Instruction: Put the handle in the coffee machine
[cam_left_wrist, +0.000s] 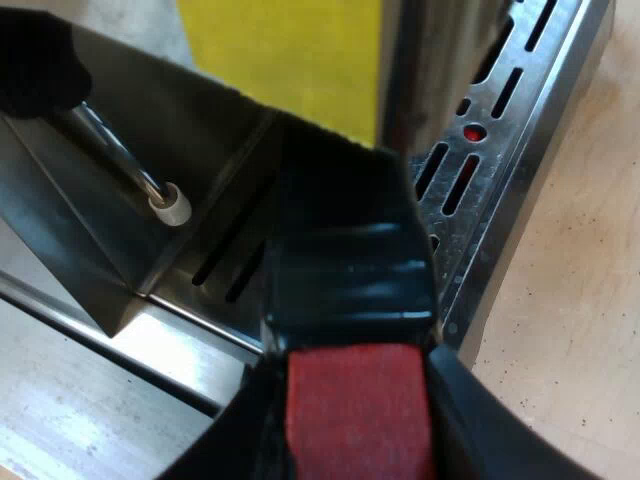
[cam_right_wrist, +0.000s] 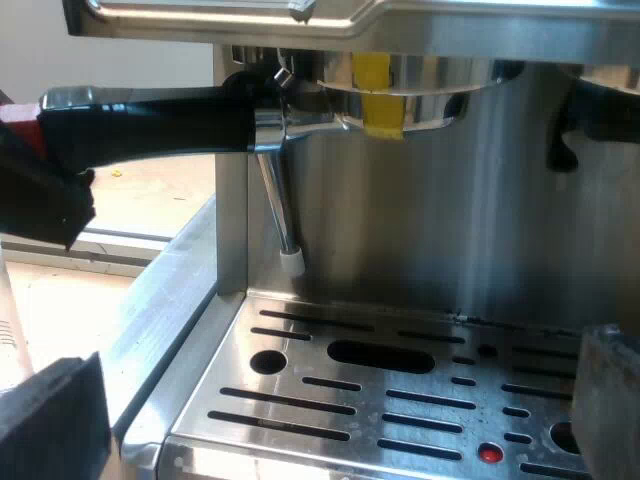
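Observation:
The holder's dark handle (cam_left_wrist: 350, 270) with its red end (cam_left_wrist: 360, 410) lies between the black fingers (cam_left_wrist: 235, 435) of my left gripper (cam_left_wrist: 355, 425), which is shut on it. Seen from the right wrist, the handle (cam_right_wrist: 150, 125) runs level to the holder's metal head (cam_right_wrist: 385, 100). That head is marked with yellow tape and sits up against the underside of the espresso machine's (cam_right_wrist: 450, 200) front. The left gripper (cam_right_wrist: 40, 200) is at the handle's red end (cam_right_wrist: 15, 112). My right gripper (cam_right_wrist: 330, 410) hangs open over the drip tray with nothing between its fingers.
A steam wand (cam_right_wrist: 275, 210) with a white tip hangs just under the handle, and shows beside it too (cam_left_wrist: 130, 165). The slotted metal drip tray (cam_right_wrist: 400, 400) lies below, its edge (cam_left_wrist: 520, 150) bordering a pale speckled tabletop (cam_left_wrist: 580, 300).

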